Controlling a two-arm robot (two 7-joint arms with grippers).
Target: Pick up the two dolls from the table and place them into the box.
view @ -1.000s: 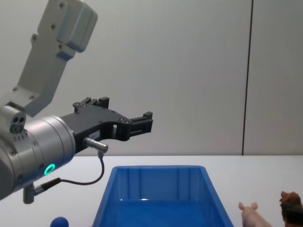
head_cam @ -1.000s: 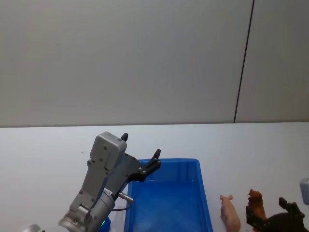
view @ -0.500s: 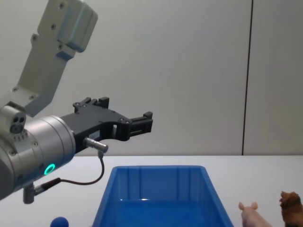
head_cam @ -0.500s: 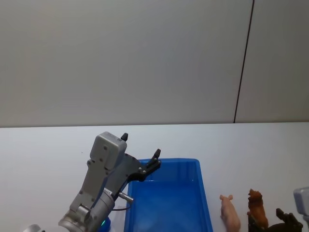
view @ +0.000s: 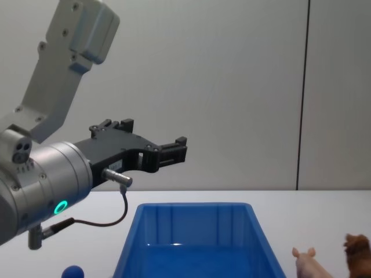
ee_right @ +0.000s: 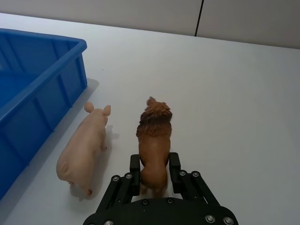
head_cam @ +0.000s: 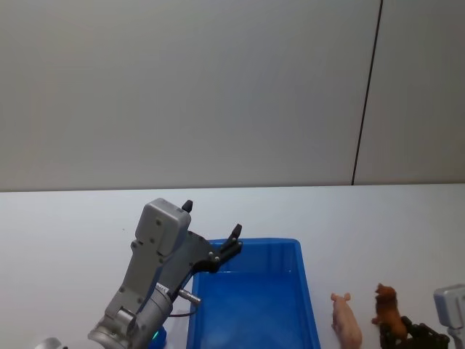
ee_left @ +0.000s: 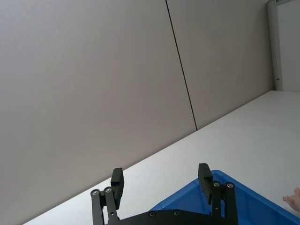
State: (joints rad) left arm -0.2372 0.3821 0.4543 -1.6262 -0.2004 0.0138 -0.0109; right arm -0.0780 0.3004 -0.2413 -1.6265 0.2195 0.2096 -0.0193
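Lion (ee_right: 153,136) first: your right gripper (ee_right: 154,163) is closed on its hindquarters, with one black finger (ee_right: 135,165) against each flank and the maned head pointing away from the wrist. The toy sits low at the table (ee_right: 243,103). Its hind feet are hidden behind the fingers, so you cannot tell whether they rest on the surface. In the head view this pair is at the lower right corner, well to the right of the box (head_cam: 276,241).

Your pig (ee_right: 84,145) stands just beside the lion, on its left, roughly parallel to it and facing the same way. It is apart from the gripper. It stands on the table between the lion and the box's right wall, near that wall but not touching it. Both dolls are outside the box.

Your left gripper (head_cam: 212,218) is raised in the air with its fingers spread wide and nothing held between them. In the head view it hangs over the box's far left corner. In the chest view it sits well above the rim, pointing to the right. The box lies on the table straight in front of you, with its long sides running away from you.
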